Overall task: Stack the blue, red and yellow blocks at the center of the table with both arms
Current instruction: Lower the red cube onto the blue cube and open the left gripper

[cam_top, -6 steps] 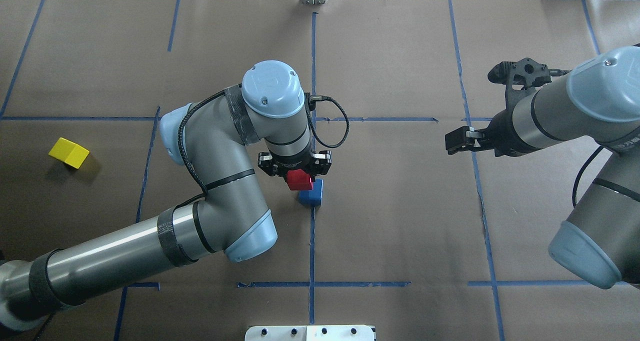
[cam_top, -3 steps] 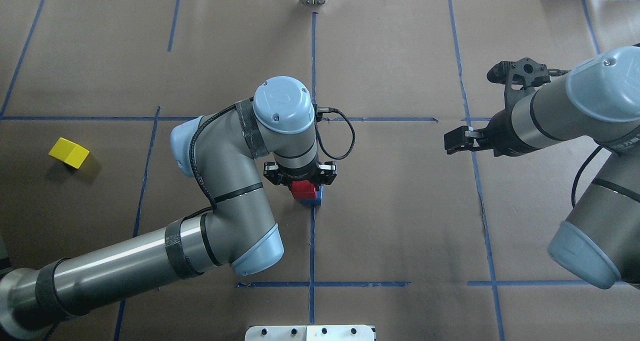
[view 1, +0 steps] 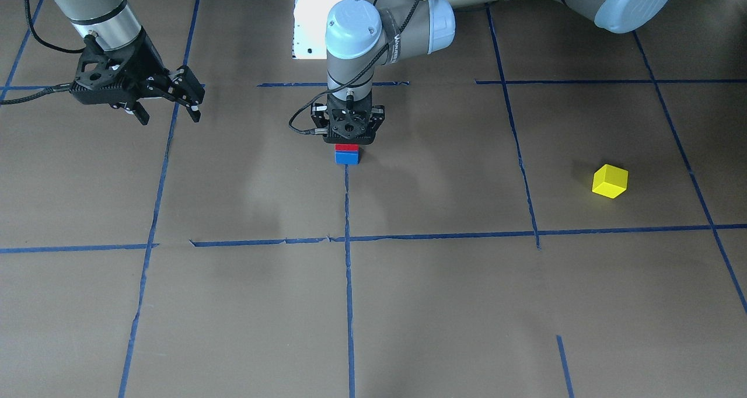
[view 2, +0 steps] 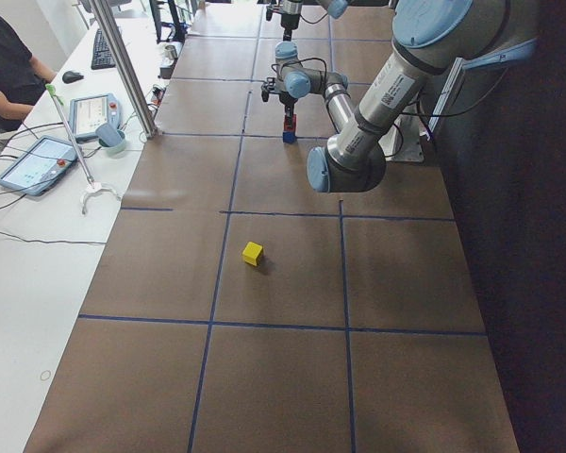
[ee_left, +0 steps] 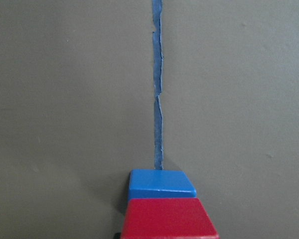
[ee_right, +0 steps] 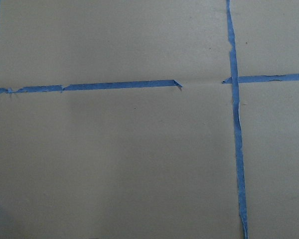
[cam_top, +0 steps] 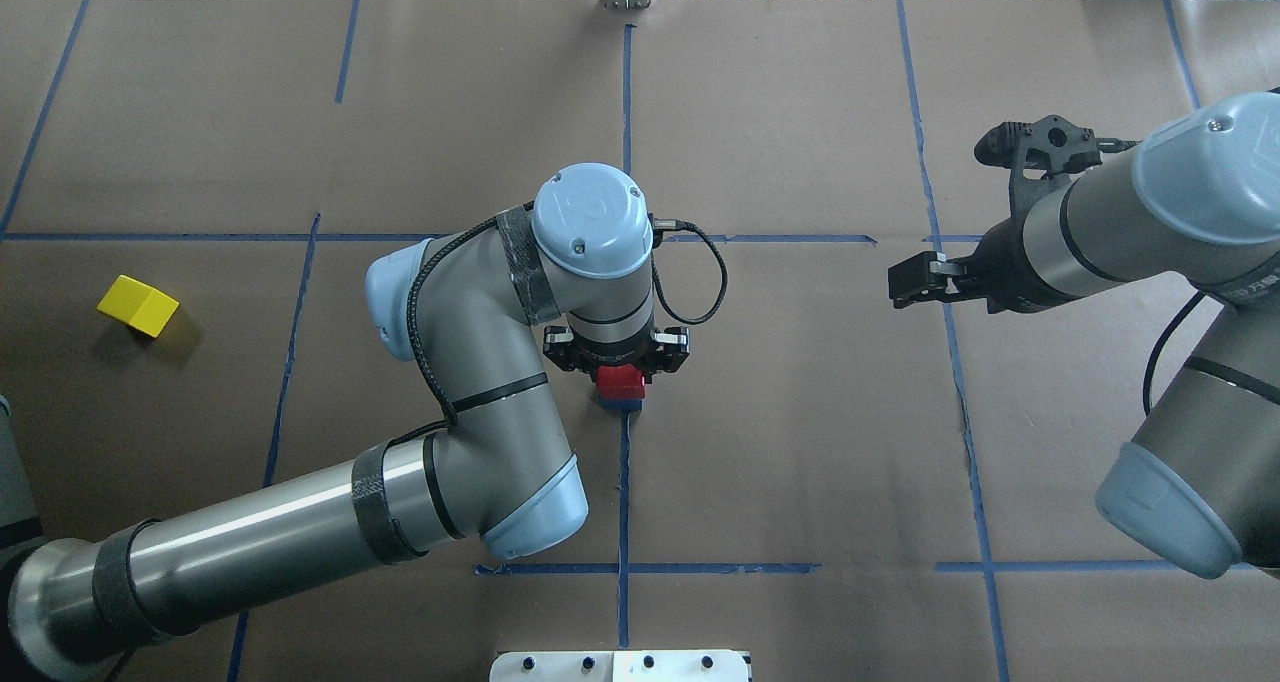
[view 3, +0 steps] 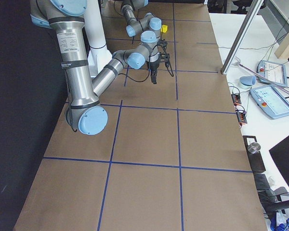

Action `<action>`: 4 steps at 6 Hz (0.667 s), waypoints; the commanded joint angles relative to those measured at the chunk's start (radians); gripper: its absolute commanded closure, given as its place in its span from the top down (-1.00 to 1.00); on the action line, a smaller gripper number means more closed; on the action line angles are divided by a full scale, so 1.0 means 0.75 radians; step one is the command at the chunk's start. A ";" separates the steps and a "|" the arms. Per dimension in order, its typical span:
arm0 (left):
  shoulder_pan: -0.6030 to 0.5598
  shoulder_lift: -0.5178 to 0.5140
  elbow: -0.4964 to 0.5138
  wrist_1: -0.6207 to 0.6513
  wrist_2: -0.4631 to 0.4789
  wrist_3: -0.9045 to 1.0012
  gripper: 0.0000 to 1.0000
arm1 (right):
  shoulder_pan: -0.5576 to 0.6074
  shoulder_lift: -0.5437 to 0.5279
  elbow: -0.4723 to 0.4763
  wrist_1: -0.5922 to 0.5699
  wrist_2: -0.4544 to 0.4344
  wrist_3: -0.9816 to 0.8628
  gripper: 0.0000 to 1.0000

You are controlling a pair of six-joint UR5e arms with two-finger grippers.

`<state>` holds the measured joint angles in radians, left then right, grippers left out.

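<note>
Scanning the overhead view from its left: the yellow block (cam_top: 138, 305) sits alone at the far left of the table (cam_top: 800, 442), well apart from everything else and not yet stacked.

At the centre, the left gripper (view 1: 348, 143) points straight down with its fingers pinching the red block (view 1: 347, 147). The red block rests on top of the blue block (view 1: 347, 157), and the stack stands at the end of a blue tape line (ee_left: 158, 99). In the left wrist view the red edges look roughly square over the blue, though the back side is hidden. The step in hand is judged to be the release of red onto blue.

On the right, the right gripper (view 1: 170, 118) hangs above the table with its fingers spread, holding nothing, well apart from the stack.

Risks from here:
- If the fingers open unevenly, one pad could drag the red block sideways off the blue.
- If the arm lifts before the fingers are fully spread, the red block could go up with it or tip.
- Any extra downward push could shove the blue block off the centre mark.
- The yellow block has to cross part of the table. A two-high stack is easy to knock, so a low approach by either arm could topple it.
</note>
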<state>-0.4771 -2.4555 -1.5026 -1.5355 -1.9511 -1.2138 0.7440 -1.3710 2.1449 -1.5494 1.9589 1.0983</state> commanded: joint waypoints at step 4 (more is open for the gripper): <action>0.026 -0.001 0.011 0.000 0.045 0.001 0.39 | -0.002 -0.001 -0.003 -0.002 -0.002 0.002 1.00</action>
<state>-0.4699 -2.4556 -1.4951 -1.5355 -1.9326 -1.2133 0.7429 -1.3714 2.1439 -1.5497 1.9584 1.0998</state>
